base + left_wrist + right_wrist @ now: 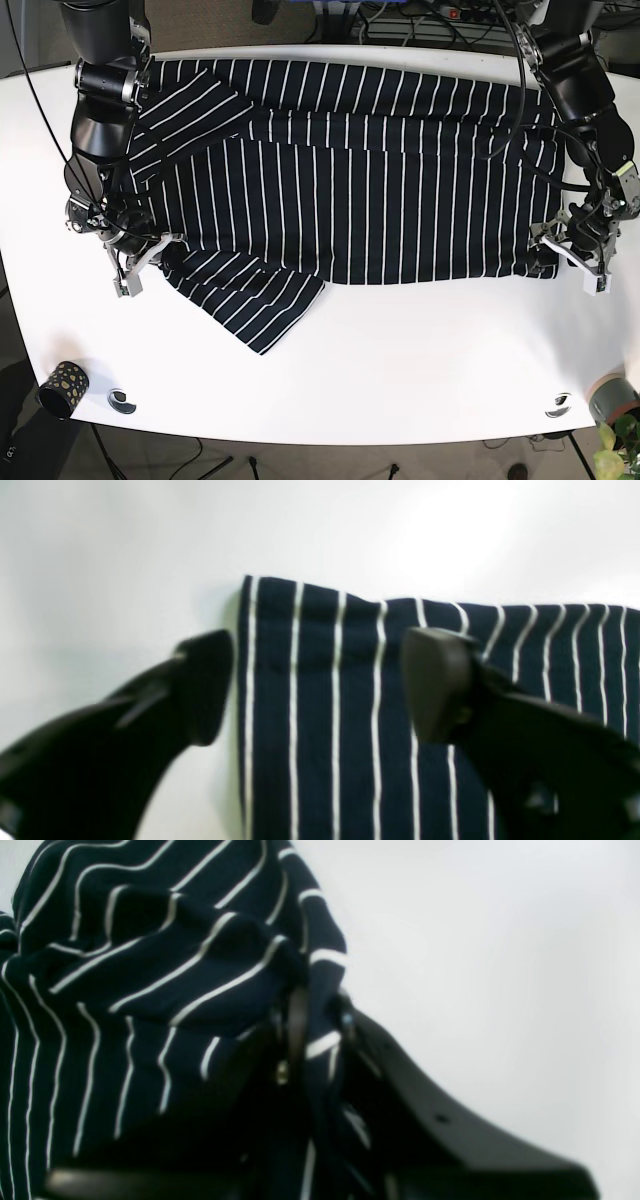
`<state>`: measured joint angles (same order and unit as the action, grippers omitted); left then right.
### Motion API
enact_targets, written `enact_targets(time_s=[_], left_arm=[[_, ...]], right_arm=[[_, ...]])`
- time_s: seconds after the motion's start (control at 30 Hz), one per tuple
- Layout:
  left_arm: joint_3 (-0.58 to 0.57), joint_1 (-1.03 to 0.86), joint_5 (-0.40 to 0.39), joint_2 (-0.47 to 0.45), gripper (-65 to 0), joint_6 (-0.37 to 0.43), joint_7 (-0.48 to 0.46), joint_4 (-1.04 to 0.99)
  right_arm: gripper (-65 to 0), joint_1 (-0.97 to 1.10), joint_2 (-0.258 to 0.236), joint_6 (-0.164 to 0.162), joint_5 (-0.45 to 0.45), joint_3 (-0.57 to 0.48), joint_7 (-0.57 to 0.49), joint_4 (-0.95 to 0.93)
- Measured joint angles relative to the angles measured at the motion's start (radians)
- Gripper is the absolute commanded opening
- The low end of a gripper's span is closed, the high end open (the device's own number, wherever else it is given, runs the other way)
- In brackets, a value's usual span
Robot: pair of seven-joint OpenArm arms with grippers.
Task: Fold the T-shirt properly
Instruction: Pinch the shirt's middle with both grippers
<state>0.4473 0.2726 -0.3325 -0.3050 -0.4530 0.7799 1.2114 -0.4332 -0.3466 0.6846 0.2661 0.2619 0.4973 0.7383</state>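
Observation:
The navy T-shirt with thin white stripes (350,190) lies spread across the white table (400,350), with one sleeve flap sticking out toward the front left (255,300). My right gripper (140,265) is shut on a bunched fold of the shirt; in the right wrist view the cloth (150,965) is pinched between the gripper's (315,1030) jaws. My left gripper (570,250) is open at the shirt's right front corner. In the left wrist view the gripper (320,680) straddles the shirt's corner edge (310,645): one finger (200,690) is over bare table, the other (435,680) over the cloth.
A small dark dotted cup (62,385) and a round fitting (122,400) sit at the front left. Another fitting (558,404) and a potted plant (615,405) are at the front right. Cables lie behind the table's back edge (420,25).

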Motion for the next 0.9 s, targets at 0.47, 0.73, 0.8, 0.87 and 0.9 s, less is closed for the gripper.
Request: enact_targets(time_s=[0.47, 0.73, 0.8, 0.87, 0.9], left_arm=[[-0.095, 0.148, -0.001, -0.048, -9.0, 0.106, -0.105, -0.311], [-0.127, 0.192, -0.003, -0.068, -11.1, 0.106, -0.125, -0.446], [-0.128, 0.193, -0.005, -0.069, -14.6, 0.109, -0.128, -0.454], [-0.128, 0.190, -0.004, -0.067, -20.6, 0.105, -0.146, -0.457], [-0.128, 0.190, -0.004, -0.066, -24.3, 0.105, -0.151, -0.457]], right_arm=[[-60.4, 0.000, 0.002, 0.000, -0.001, 0.000, 0.001, 0.000], [-60.4, 0.000, 0.003, 0.000, 0.000, 0.005, 0.001, 0.000], [-60.4, 0.000, 0.003, 0.000, 0.000, 0.005, 0.000, 0.000], [-60.4, 0.001, 0.002, 0.000, 0.000, 0.005, 0.000, 0.000], [-60.4, 0.000, 0.001, 0.000, 0.000, 0.005, 0.000, 0.000]])
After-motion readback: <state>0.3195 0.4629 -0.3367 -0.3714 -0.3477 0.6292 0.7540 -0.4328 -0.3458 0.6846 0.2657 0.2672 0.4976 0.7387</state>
